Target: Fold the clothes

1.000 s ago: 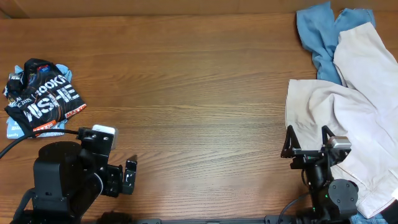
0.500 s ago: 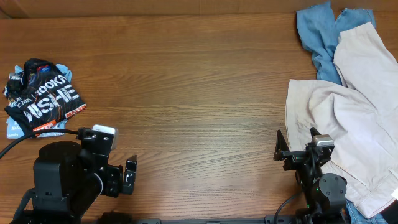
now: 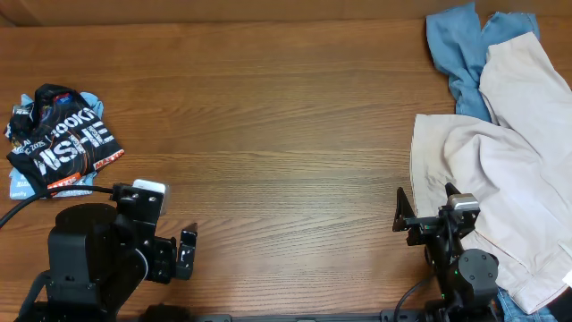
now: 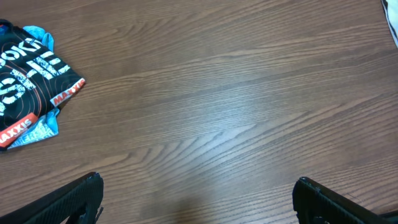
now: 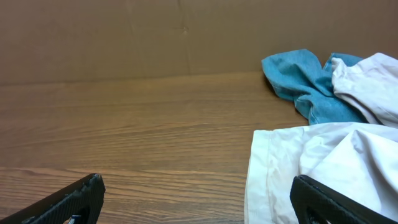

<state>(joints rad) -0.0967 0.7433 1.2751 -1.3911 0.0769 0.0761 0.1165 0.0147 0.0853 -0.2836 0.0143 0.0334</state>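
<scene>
A brown wood-grain table (image 3: 286, 134) stands before a plain brown wall (image 5: 124, 37); the folded black garment with white lettering (image 3: 61, 139) lies far left, and the beige garment (image 3: 509, 170) is heaped at the right with the blue garment (image 3: 456, 49) beyond it at the far right corner. The left gripper (image 4: 199, 190) and right gripper (image 3: 424, 210) both stand spread wide and hold nothing. Compared with a second ago, the right gripper has shifted left, straddling the beige garment's left edge, while the left arm has not moved.

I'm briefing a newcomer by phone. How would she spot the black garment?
On the wooden table, go to the left edge. The black garment lies there; unlike the beige clothes and blue garment opposite, it bears big white lettering.
</scene>
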